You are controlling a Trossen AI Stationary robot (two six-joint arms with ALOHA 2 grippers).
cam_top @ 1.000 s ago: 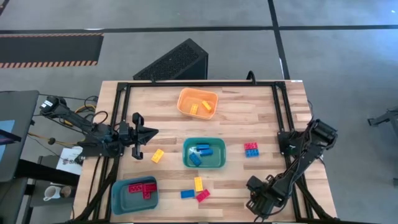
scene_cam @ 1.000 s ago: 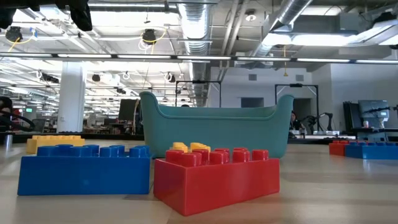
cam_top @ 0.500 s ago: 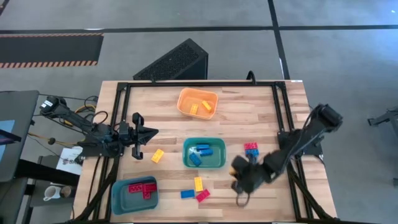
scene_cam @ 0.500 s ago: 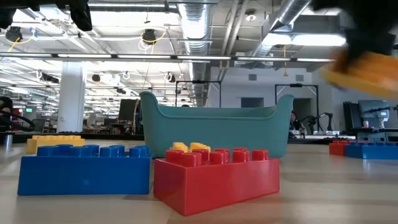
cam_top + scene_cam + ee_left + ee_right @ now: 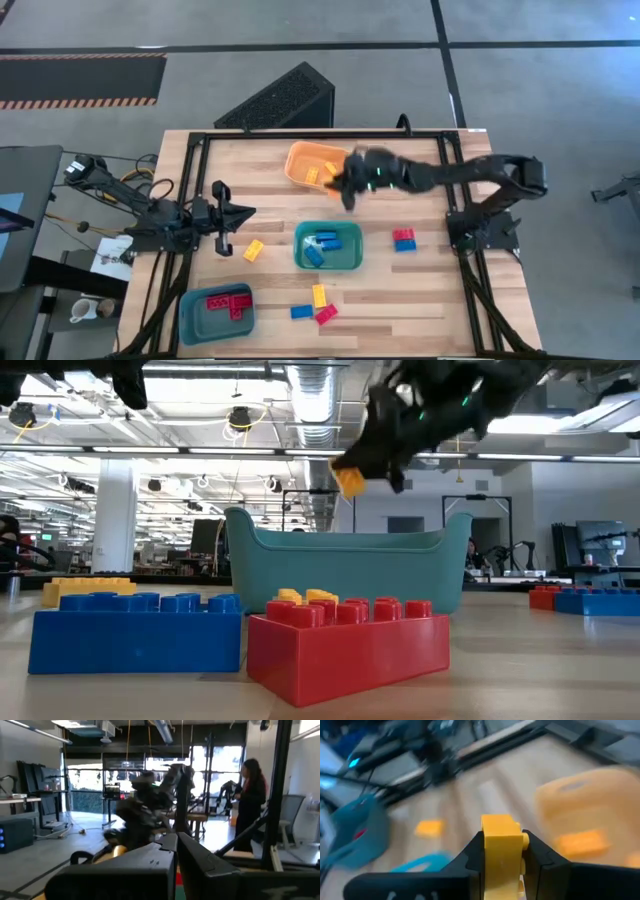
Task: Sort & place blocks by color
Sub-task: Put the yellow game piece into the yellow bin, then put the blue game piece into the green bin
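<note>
Waiting at the table's left edge with fingers pressed together: left gripper [image 5: 222, 219]. Lying just right of it on bare wood, a loose yellow block [image 5: 254, 250]. Farther right, clamped on a yellow brick [image 5: 501, 854], right gripper [image 5: 347, 190] raised at the near right rim of the orange bin [image 5: 318, 165]. Resting below, teal bin [image 5: 328, 246] holding blue blocks [image 5: 322, 246]. Sitting right of that bin, red and blue bricks [image 5: 404, 239].

Glossy moulded plastic blocks [image 5: 348, 643] and smooth plastic bins [image 5: 327, 247] sit on a pale, matt butcher-block wooden table [image 5: 420, 290]
</note>
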